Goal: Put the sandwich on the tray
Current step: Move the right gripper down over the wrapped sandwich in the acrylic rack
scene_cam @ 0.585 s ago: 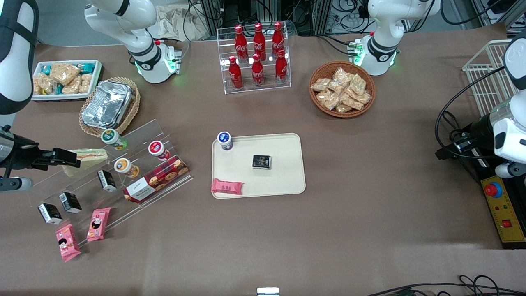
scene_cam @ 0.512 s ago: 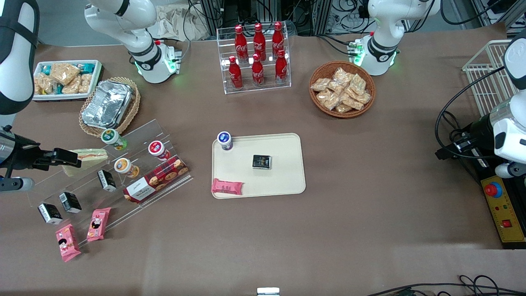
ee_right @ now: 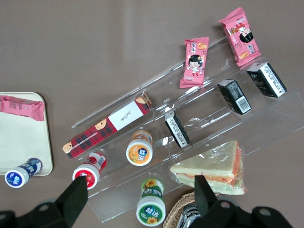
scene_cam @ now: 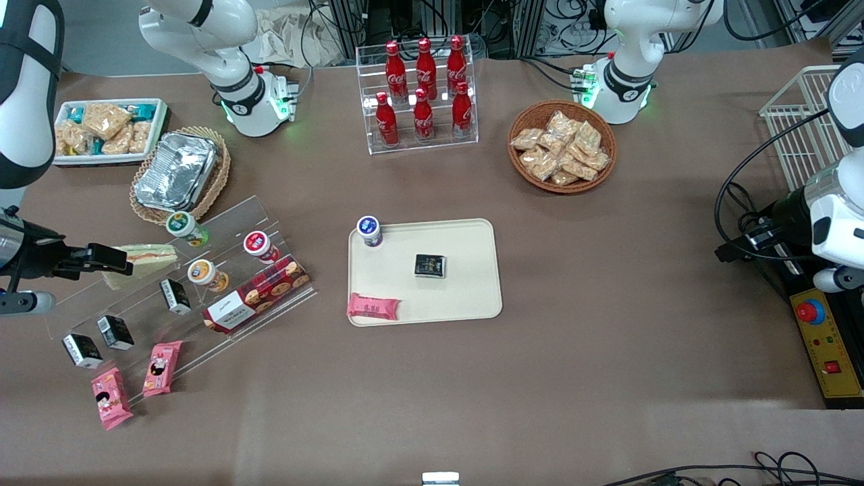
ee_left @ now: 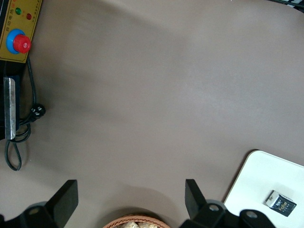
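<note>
The sandwich (scene_cam: 150,259), a pale wedge with a red and green filling edge in clear wrap, lies on the upper step of a clear stepped stand (scene_cam: 223,223) toward the working arm's end of the table. It also shows in the right wrist view (ee_right: 213,168). My right gripper (scene_cam: 111,260) hovers open and empty above the stand, over the sandwich's end. In the right wrist view the gripper (ee_right: 140,194) spans a green-capped bottle (ee_right: 151,205), with the sandwich beside one finger. The cream tray (scene_cam: 469,253) lies mid-table and shows in the right wrist view (ee_right: 23,137).
On the tray are a blue-capped bottle (scene_cam: 369,231), a black packet (scene_cam: 430,266) and a pink packet (scene_cam: 373,306). The stand holds bottles, black packets, a cookie box (scene_cam: 256,294) and pink packets. A foil container in a basket (scene_cam: 177,170) sits beside the stand.
</note>
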Motion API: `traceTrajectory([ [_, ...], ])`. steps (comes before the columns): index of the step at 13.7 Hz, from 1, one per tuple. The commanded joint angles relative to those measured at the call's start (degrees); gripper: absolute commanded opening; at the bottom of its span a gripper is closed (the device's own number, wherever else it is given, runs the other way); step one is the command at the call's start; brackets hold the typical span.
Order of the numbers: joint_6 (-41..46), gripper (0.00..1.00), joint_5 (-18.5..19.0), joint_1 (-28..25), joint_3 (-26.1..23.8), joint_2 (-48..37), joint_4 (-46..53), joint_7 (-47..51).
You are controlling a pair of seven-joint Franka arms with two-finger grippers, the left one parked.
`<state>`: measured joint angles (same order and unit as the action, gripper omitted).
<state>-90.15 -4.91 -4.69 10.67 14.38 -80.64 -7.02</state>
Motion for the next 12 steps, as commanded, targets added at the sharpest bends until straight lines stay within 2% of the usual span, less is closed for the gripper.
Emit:
traceTrajectory([
  [1,0.6,1.00,-1.2,0.5,0.2,-1.0,0.1,-0.7],
  [7,6.6,1.00,-1.6,3.7,2.1,-4.9,-0.5,3.2],
  [9,6.6,1.00,-3.0,5.0,2.2,-5.0,-1.8,12.9],
  [12,5.9,1.00,-2.5,5.6,2.5,-4.6,-4.1,23.6],
])
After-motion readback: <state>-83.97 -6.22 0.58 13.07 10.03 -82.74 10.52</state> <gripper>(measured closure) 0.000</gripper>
